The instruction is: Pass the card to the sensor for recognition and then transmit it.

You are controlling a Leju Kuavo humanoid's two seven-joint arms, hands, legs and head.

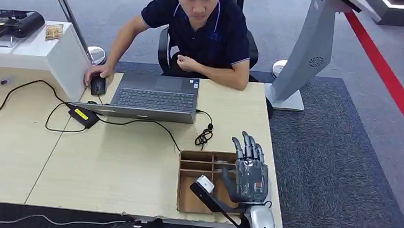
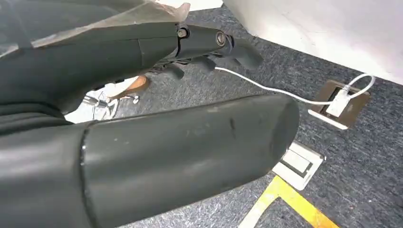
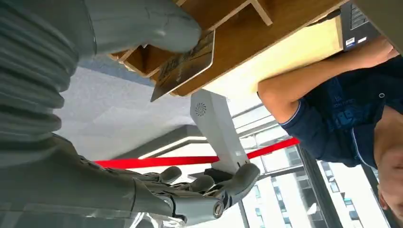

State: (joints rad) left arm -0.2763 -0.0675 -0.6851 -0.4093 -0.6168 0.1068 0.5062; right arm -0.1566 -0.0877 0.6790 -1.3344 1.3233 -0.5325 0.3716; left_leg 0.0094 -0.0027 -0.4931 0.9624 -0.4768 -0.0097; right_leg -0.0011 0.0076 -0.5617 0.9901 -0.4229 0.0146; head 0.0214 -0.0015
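Grey carpet surrounds a wooden desk (image 1: pixel 105 161) bearing a laptop (image 1: pixel 155 97) and divided box (image 1: pixel 196 167). Above the box, the right hand (image 1: pixel 249 173) has its fingers spread, its thumb touching the card (image 3: pixel 183 66). The left hand's (image 2: pixel 209 47) fingers are hard to make out.

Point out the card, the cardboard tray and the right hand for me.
card (image 3: pixel 183 66), right wrist view, its printed face.
cardboard tray (image 1: pixel 196 162), head view, a divider.
right hand (image 1: pixel 250 174), head view, back of the palm.
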